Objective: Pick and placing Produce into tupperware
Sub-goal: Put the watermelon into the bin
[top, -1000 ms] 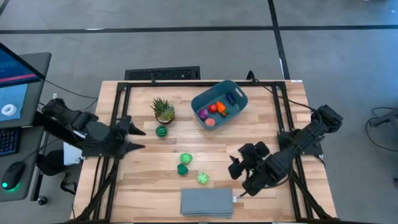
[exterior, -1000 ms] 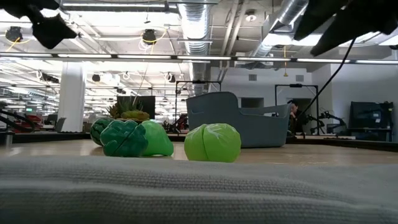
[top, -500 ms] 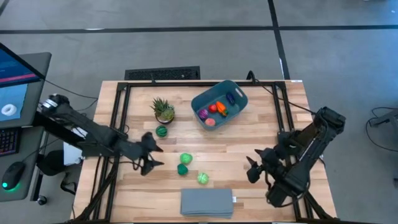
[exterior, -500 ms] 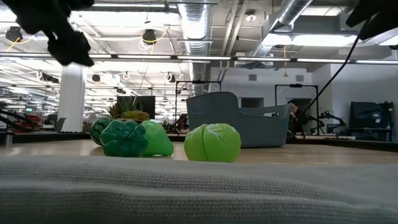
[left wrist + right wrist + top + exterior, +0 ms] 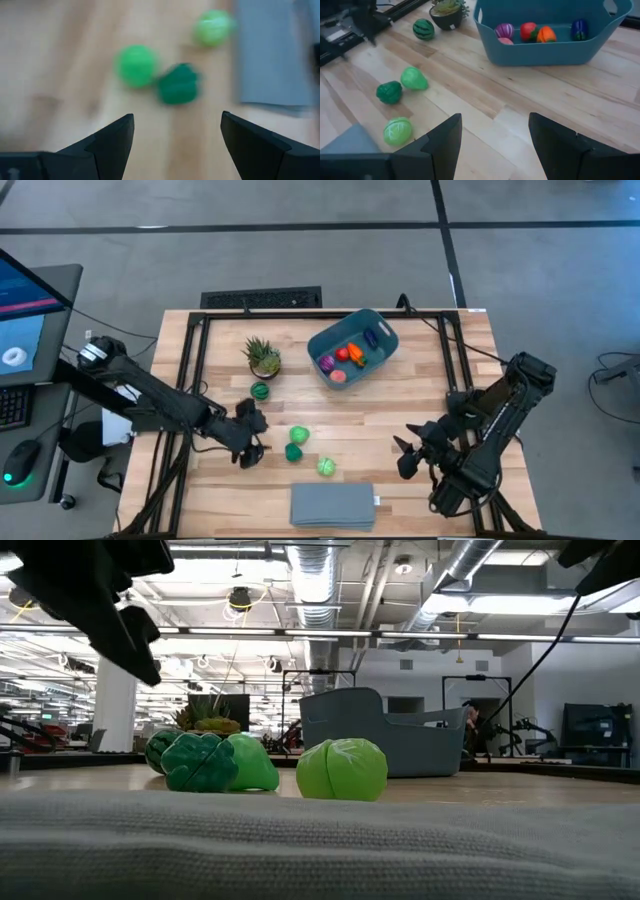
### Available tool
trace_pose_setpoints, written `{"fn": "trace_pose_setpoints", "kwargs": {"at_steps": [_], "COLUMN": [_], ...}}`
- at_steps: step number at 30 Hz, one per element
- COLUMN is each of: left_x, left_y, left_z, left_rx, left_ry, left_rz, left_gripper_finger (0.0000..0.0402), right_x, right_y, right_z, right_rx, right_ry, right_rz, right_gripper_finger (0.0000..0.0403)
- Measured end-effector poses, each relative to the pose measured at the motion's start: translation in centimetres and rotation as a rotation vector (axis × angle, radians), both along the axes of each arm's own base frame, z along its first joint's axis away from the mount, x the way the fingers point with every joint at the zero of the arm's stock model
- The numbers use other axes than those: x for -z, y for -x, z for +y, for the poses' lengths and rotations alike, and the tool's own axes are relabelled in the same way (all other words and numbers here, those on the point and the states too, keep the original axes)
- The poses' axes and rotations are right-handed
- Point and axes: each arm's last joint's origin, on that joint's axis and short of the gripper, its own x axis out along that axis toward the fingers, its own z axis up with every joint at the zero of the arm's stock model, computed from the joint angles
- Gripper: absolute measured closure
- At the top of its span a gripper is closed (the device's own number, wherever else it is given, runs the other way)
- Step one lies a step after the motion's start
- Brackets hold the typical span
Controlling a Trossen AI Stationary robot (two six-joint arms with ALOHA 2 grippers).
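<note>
Left gripper [image 5: 250, 438]: just left of the three loose green toys, between the potted plant and the grey slab; fingers [image 5: 107, 142] spread apart with nothing between them.
Striped green toy [image 5: 260, 391]: alone on the wood, touching distance below the potted plant [image 5: 263, 356].
Loose green trio: pale green pear-like toy [image 5: 299, 436], dark green leafy toy [image 5: 293, 452] just under it, light green cabbage-like toy [image 5: 326, 467] nearest the grey slab [image 5: 333, 506]. The left wrist view blurs them.
Blue bin [image 5: 352, 346]: right of the potted plant, tilted on the table, holding a purple piece [image 5: 504, 30], a red piece [image 5: 527, 29], an orange piece [image 5: 546, 33], a dark blue piece [image 5: 579, 28] and a pink one [image 5: 338, 376] partly hidden by the near wall.
Low view: grey slab fills the foreground, hiding the table; the bin's contents are hidden by its wall.
Right gripper [image 5: 408, 456]: right of the grey slab, well apart from all toys, jaws apart and empty.
</note>
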Motion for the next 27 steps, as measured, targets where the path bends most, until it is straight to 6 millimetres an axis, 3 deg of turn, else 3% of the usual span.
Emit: {"fn": "trace_pose_setpoints", "kwargs": {"at_steps": [7, 13, 21, 27], "left_x": [-1.3, -0.3, 0.4, 2.1], "left_y": [1.8, 2.9, 3.4, 4.2], "left_z": [2.0, 3.4, 4.0, 5.6], "left_rx": [-0.251, -0.518, -0.413, -0.386], "left_ry": [-0.359, -0.345, -0.502, -0.416], "left_rz": [0.165, 0.19, 0.2, 0.194], "left_gripper_finger": [0.0116, 0.0116, 0.0116, 0.0116], "right_x": [0.0, 0.0, 0.0, 0.0], "right_y": [-0.1, -0.5, -1.1, -1.2], "right_z": [-0.1, -0.4, -0.8, -0.8], "right_rx": [0.003, 0.01, 0.002, 0.005], "right_ry": [0.0, 0.01, 0.044, 0.038], "right_rz": [0.0, 0.01, 0.045, 0.041], "right_gripper_finger": [0.0148, 0.0148, 0.0148, 0.0148]}}
